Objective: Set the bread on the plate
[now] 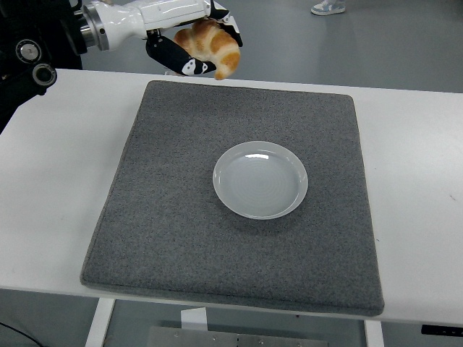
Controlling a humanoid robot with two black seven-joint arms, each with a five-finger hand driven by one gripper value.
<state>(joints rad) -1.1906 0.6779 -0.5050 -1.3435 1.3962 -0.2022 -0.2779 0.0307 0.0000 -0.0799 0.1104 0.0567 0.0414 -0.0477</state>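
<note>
Carrying the bread (210, 45) toward the plate (260, 180).
Left hand (189, 42), fingers clamped around a golden-brown, crescent-shaped croissant, holds it raised, well apart from the plate and up-left of it; the plate lies down-right on the grey mat (166, 238). Bread's long axis slants toward the plate. Right hand unseen.

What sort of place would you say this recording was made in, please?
Probably a robotics lab or test room, not a kitchen: a white table with a grey mat and one empty plate, a bare grey floor behind, and the left hand holding bread.
</note>
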